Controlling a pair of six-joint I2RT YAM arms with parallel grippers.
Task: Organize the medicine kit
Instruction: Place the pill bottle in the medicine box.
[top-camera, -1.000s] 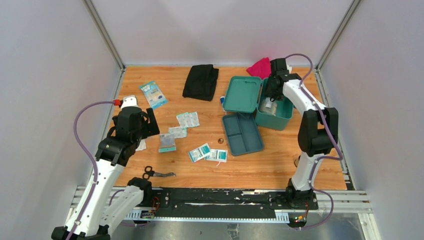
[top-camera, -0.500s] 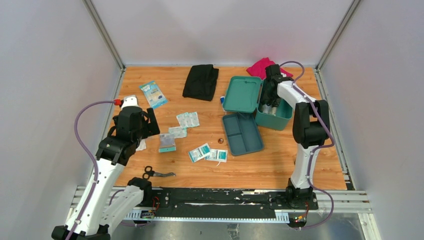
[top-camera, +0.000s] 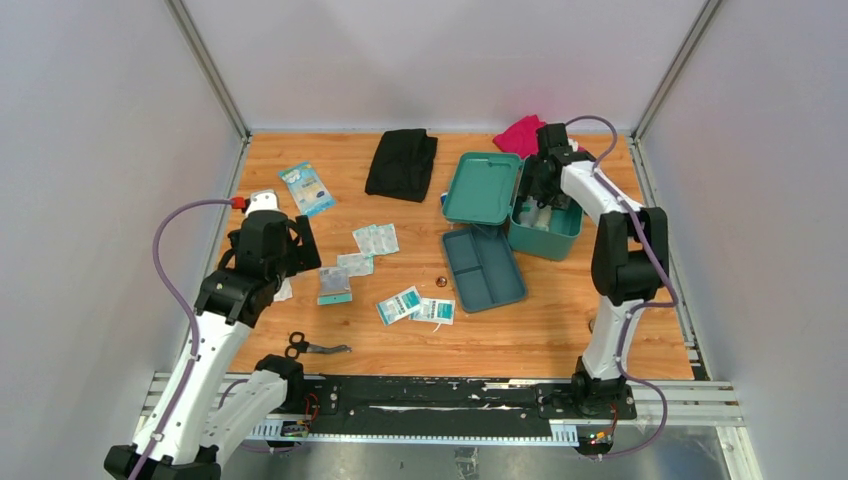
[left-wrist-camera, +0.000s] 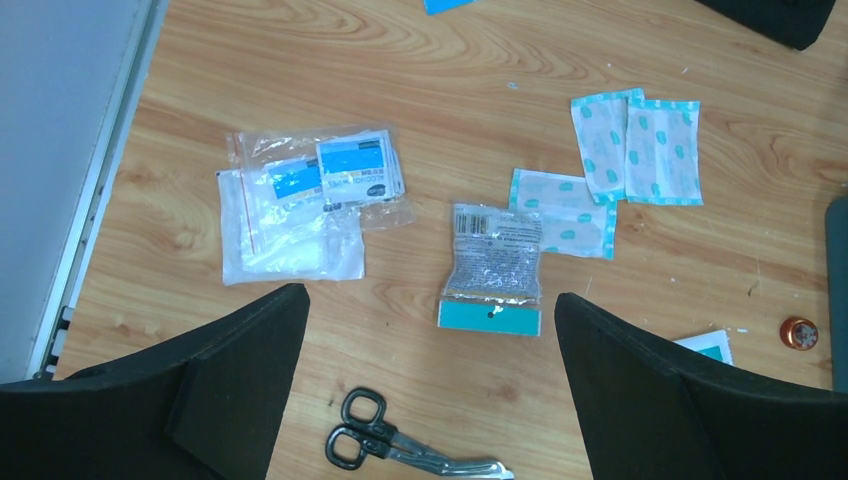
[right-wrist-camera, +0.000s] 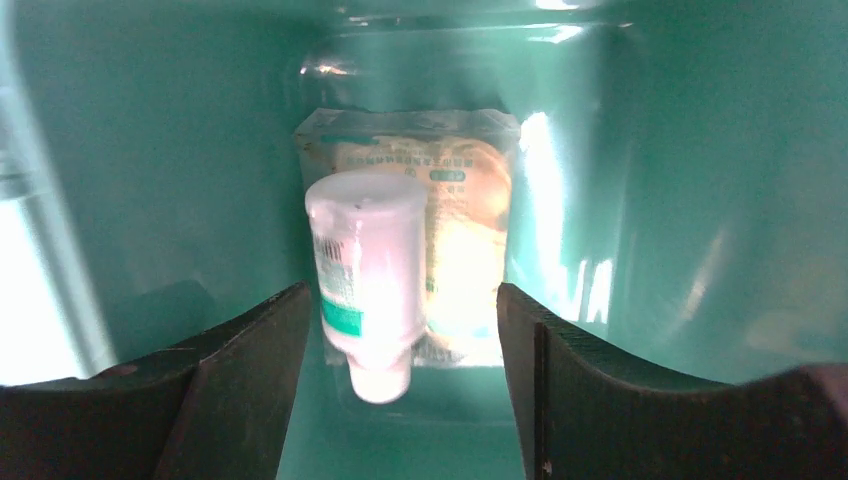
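The teal medicine kit (top-camera: 556, 240) stands at the back right with its lid (top-camera: 484, 188) open. Its flat three-compartment tray (top-camera: 484, 267) lies on the table in front. My right gripper (top-camera: 541, 200) reaches down into the box. In the right wrist view it (right-wrist-camera: 402, 292) is open, with a white bottle (right-wrist-camera: 365, 275) lying on the box floor between the fingers and a packet (right-wrist-camera: 465, 230) behind it. My left gripper (top-camera: 298, 252) is open and empty (left-wrist-camera: 428, 296) above a silver sachet (left-wrist-camera: 493, 265) and black-handled scissors (left-wrist-camera: 400, 455).
Plasters (left-wrist-camera: 630, 150), clear bags (left-wrist-camera: 300, 205) and a small orange cap (left-wrist-camera: 799, 332) lie on the wood. Teal packets (top-camera: 416, 305), a blue packet (top-camera: 307, 187), a black cloth (top-camera: 402, 162) and a pink cloth (top-camera: 518, 135) show in the top view. Walls close in on both sides.
My right wrist has shifted slightly over the kit, and the lid still stands open. The left arm has hardly moved.
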